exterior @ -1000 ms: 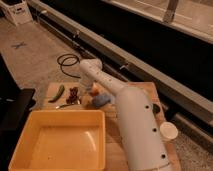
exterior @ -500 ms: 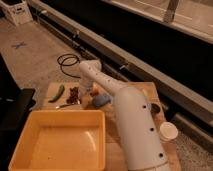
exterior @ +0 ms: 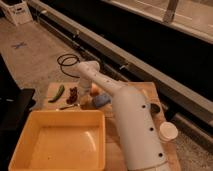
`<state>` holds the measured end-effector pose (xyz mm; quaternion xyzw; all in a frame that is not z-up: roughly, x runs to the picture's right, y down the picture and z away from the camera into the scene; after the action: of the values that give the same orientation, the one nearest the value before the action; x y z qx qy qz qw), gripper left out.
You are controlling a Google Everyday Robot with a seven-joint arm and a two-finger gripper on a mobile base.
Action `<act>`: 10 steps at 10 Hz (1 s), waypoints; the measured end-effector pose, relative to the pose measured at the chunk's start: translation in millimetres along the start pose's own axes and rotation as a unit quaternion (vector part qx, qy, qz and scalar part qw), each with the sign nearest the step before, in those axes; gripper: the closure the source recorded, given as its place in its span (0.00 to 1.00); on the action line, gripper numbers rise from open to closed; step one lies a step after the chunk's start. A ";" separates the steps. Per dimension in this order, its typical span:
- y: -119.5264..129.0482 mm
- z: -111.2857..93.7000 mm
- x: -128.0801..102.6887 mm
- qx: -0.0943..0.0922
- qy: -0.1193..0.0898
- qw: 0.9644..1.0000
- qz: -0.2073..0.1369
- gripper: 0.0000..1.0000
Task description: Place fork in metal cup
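Observation:
A thin silvery fork (exterior: 67, 106) lies on the wooden table (exterior: 150, 92), just beyond the yellow bin's far rim. My white arm reaches from the lower right over the table and bends down at the wrist. Its gripper (exterior: 81, 101) is low at the fork's right end and is shut. I cannot tell whether it holds the fork. A small dark metal cup (exterior: 155, 108) peeks out on the arm's right side and is mostly hidden by it.
A big yellow bin (exterior: 57, 142) fills the near left. A green pepper (exterior: 58, 92), a dark red item (exterior: 73, 94), an orange object (exterior: 95, 89) and a blue object (exterior: 101, 100) crowd around the gripper. A white paper cup (exterior: 168, 131) stands at the right. A black cable (exterior: 67, 61) lies on the floor.
The arm has stayed over the same spot by the fork, and the gripper has gone from open to shut. No object has visibly shifted.

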<state>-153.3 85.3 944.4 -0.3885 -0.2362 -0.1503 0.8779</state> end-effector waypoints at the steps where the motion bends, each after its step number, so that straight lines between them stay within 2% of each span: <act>1: 1.1 -0.4 -1.1 0.001 0.001 1.000 -0.003 1.00; 2: 1.8 -3.0 -4.2 0.007 0.000 1.000 -0.007 1.00; 4: 0.1 -24.4 -6.5 0.033 -0.001 0.999 -0.011 1.00; 6: -4.0 -58.2 -17.9 0.067 -0.002 0.997 -0.024 1.00; 10: -7.4 -91.5 -19.3 0.112 -0.005 0.993 -0.035 1.00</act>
<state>-145.6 13.1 885.0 -0.2802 -0.2691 -0.1515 0.9089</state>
